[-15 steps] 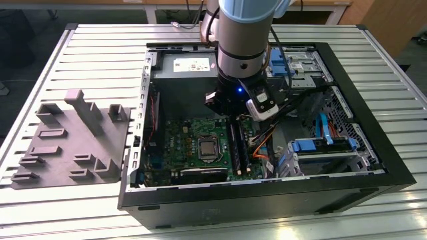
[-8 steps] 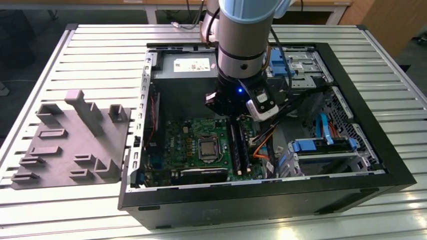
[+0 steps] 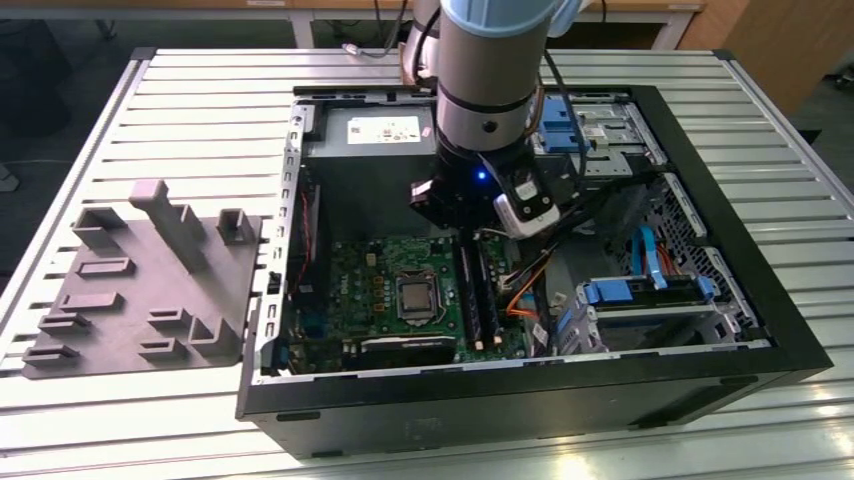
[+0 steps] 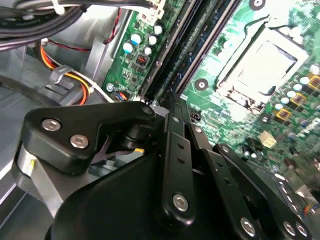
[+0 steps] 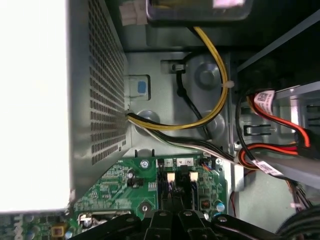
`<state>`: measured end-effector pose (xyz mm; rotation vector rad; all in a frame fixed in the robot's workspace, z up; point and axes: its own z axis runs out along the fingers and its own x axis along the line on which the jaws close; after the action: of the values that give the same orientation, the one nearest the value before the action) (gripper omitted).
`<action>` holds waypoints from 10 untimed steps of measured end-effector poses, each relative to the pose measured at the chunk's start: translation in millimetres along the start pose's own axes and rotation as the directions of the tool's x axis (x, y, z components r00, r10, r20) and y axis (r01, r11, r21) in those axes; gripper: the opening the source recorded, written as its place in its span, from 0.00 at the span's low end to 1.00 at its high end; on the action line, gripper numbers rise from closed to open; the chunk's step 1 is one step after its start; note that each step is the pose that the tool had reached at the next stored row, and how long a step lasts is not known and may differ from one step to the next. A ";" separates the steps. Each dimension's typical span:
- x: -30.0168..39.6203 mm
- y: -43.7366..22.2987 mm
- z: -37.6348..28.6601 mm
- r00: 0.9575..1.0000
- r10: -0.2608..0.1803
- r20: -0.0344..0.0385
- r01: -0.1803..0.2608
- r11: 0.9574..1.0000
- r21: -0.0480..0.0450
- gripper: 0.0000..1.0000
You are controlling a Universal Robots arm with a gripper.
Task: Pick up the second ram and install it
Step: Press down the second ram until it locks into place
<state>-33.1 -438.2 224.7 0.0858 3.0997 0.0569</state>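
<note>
The arm reaches down into the open case (image 3: pixel 747 330) on the bench (image 3: pixel 200 100), its hand (image 3: pixel 470 232) low over the motherboard's (image 3: pixel 387 265) memory slots (image 3: pixel 478 295). The ram is hidden there; I cannot tell the hand's grip.

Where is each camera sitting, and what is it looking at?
Exterior view: off the arm, looking down at the open computer case on a slatted table; the arm shows.
Second wrist view: on the arm, looking past the tool's black linkage at the motherboard.
First wrist view: on the arm, facing cables and the case wall.
All three share the motherboard.
</note>
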 end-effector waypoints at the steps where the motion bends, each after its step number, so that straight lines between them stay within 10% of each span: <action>1: -0.1 0.0 -1.9 1.000 0.000 0.000 0.000 1.000 0.001 0.11; 10: -0.6 0.6 -16.1 1.000 0.000 0.000 0.000 1.000 0.005 0.11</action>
<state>-33.1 -438.3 240.9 0.0857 3.0998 0.0493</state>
